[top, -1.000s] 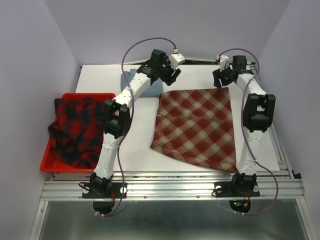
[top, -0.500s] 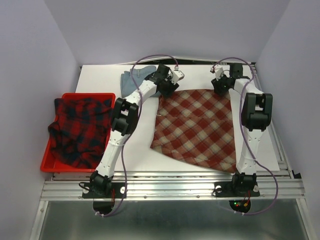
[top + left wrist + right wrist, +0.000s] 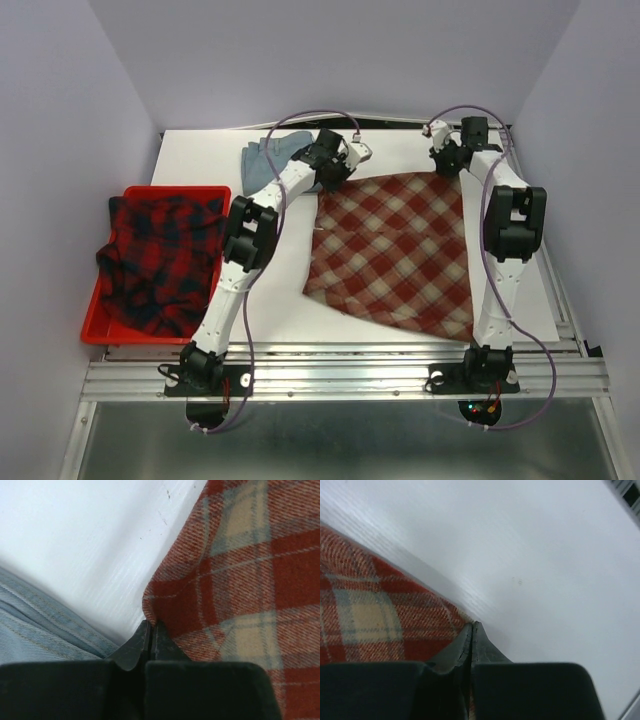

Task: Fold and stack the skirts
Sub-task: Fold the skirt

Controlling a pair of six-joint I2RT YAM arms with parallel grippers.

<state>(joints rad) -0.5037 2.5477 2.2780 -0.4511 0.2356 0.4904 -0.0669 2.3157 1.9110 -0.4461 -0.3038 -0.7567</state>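
The check skirt (image 3: 390, 250) lay spread flat in the middle of the desk (image 3: 200, 160), and both arms reached to its top edge in the overhead view. The left jaws were pinched tight on its upper-left corner and the right jaws on its upper-right corner, with cloth nipped between the tips in each wrist view. I took that as the grip for a first fold, both corners held so the edge would lift evenly. The denim skirt (image 3: 268, 155) lay just beside the left jaws, upper left. The plaid skirt (image 3: 150, 260) sat heaped in the tray (image 3: 176, 189) at the left.
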